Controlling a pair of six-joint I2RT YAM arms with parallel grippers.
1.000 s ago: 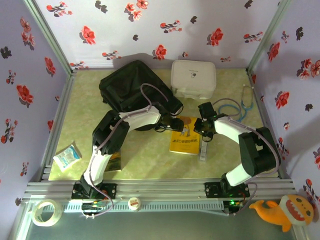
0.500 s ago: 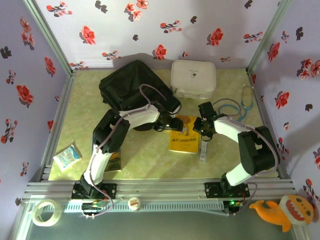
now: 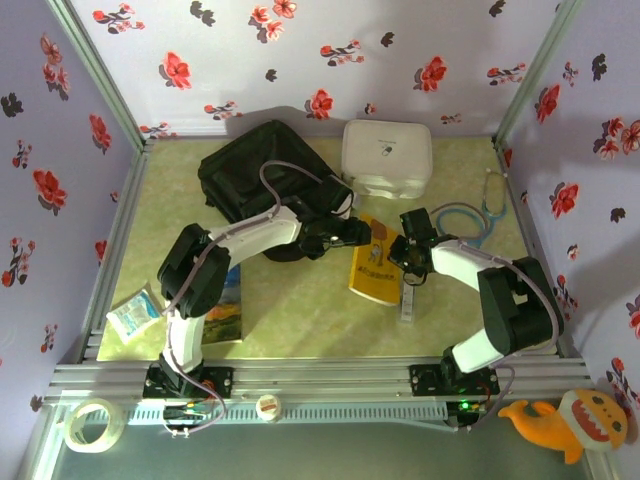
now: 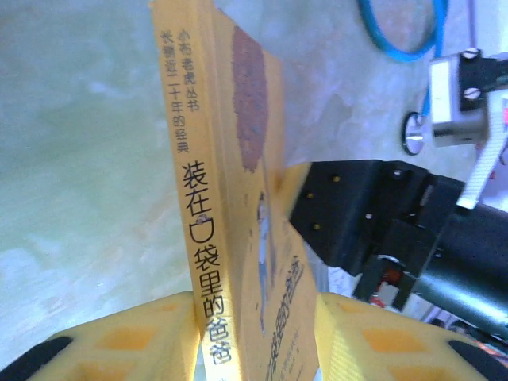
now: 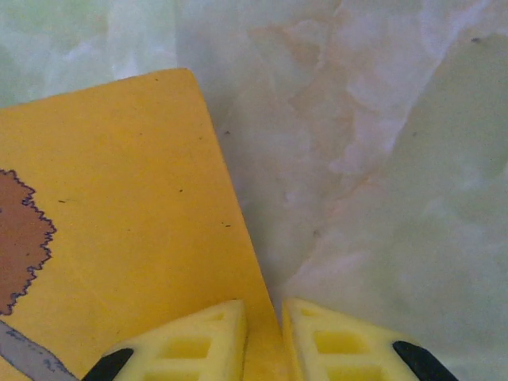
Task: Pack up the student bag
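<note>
The student bag (image 3: 262,180), a large black backpack, lies at the back left of the table. A yellow book (image 3: 375,270) sits tilted in front of it, between both grippers. My left gripper (image 3: 367,236) is shut on the book's spine end; in the left wrist view its yellow fingers (image 4: 151,341) press both sides of the book (image 4: 214,198). My right gripper (image 3: 398,256) pinches the book's far edge; in the right wrist view its fingers (image 5: 206,337) clamp the yellow cover (image 5: 119,198) over the pale table.
A white zip case (image 3: 387,158) stands right of the bag. A blue stethoscope (image 3: 470,215) lies at the right wall. A second book (image 3: 225,308) and a small packet (image 3: 133,313) lie front left. A grey strip (image 3: 406,300) lies beside the yellow book.
The left gripper has closed on the yellow book, which has tipped up off the table and turned. The left arm has lifted. The right gripper keeps its pinch.
</note>
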